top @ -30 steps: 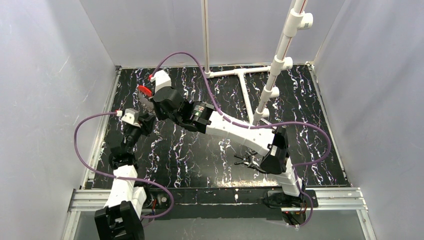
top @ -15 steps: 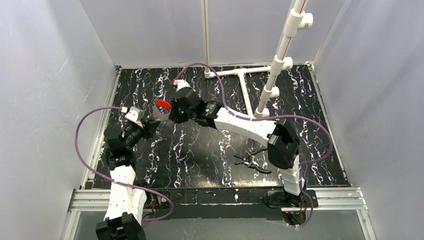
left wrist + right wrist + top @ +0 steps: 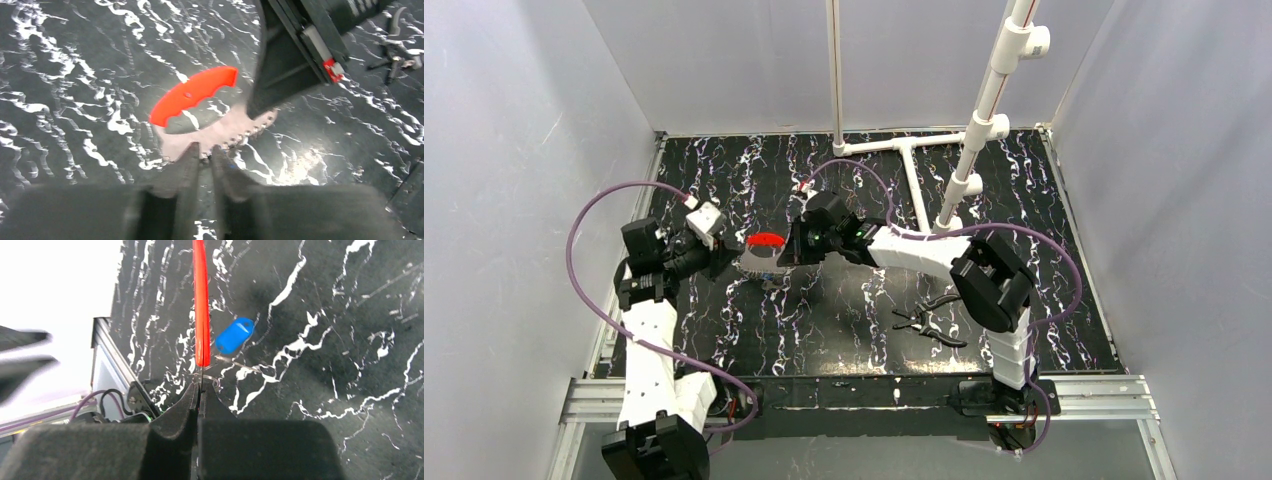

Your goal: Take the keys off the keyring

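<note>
A: Left wrist view: the left gripper is seen slightly open and empty, short of the keys.

B: The keyring, between both grippers, is pinched by the right gripper. If a pull is made on so thin a hold, the keys could be dropped.

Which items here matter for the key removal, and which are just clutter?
In the job:
keyring, red
keys, including the blue-headed key
left gripper, clear of the bunch, and right gripper, on the bunch

Lying about:
pliers
white pipe frame
</note>
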